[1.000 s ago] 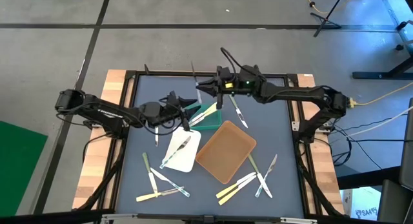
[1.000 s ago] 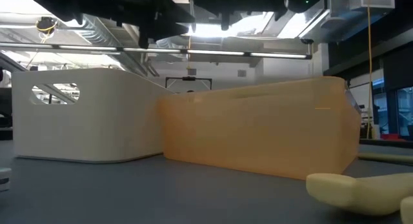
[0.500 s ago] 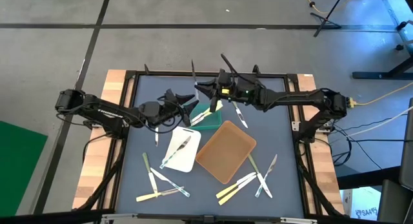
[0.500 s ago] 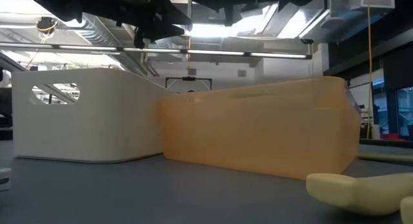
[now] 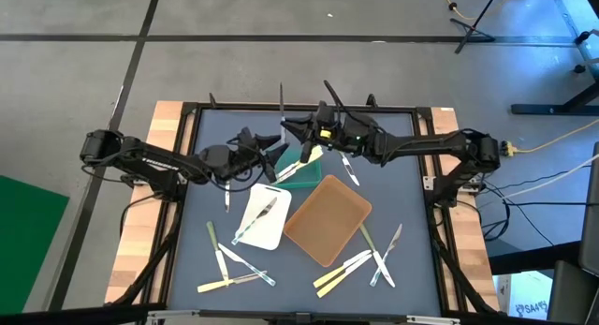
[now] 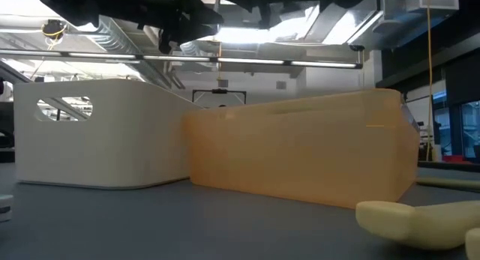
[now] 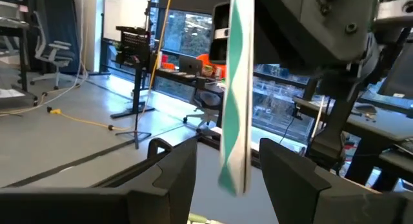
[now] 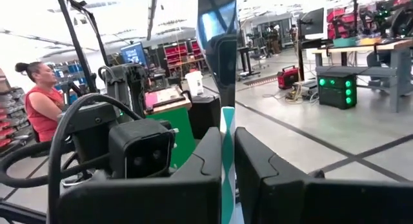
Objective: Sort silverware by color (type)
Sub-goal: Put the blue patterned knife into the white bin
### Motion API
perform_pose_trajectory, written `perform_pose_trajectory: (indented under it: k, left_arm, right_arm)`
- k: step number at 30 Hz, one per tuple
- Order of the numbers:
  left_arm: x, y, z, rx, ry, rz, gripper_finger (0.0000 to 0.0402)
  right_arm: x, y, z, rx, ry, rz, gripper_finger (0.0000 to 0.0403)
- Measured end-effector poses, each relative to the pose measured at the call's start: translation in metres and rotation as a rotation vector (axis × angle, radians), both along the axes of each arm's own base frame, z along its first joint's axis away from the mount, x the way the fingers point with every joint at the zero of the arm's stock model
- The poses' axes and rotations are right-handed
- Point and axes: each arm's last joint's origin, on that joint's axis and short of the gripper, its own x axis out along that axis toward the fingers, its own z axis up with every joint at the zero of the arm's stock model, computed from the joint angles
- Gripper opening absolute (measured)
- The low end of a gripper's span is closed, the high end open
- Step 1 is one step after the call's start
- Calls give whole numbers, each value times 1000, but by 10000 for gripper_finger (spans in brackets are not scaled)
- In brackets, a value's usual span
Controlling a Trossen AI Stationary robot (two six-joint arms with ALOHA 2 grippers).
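Observation:
My right gripper [image 5: 292, 128] hangs over the far middle of the table, shut on a green-and-white utensil [image 7: 235, 88] that stands about upright. My left gripper [image 5: 276, 149] faces it, level and open. Its two fingers [image 7: 174, 172] stand on either side of the utensil's lower end without touching it. In the right wrist view the utensil [image 8: 227, 137] shows between my right fingers. Other silverware lies loose on the table near left [image 5: 229, 264] and near right [image 5: 360, 259]. One piece lies on the white tray [image 5: 273, 233]. My right gripper pinches the green-and-white utensil's striped shaft [image 8: 227, 143] between its two fingers. The fingers come in level from the table's right and lie across it. The utensil is lifted clear of the table and about upright, its lower end [image 7: 231, 182] hanging free.
The green tray [image 5: 301, 175] lies just below both grippers, the brown tray [image 5: 328, 217] nearer and to the right, beside the white tray. More utensils lie at the far middle [image 5: 346, 166] and beside the left arm [image 5: 226, 196]. A person [image 8: 42, 101] is in the room beyond.
My right gripper has turned at the wrist. The utensil has gone with it and stands more upright than before. Neither gripper's gap has changed.

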Motion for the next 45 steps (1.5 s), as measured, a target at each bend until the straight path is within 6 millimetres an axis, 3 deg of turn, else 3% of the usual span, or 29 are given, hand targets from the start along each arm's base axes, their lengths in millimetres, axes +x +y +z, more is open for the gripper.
perform_pose_trajectory:
  k: [12,26,45]
  left_arm:
    - [0,1,-1,17,23,8,152]
    - [0,1,-1,17,22,8,38]
    - [0,1,-1,15,22,8,37]
  right_arm:
    - [4,1,-4,0,-21,-5,10]
    - [4,1,-4,3,-20,-10,10]
    - [5,1,-5,-8,-13,11,12]
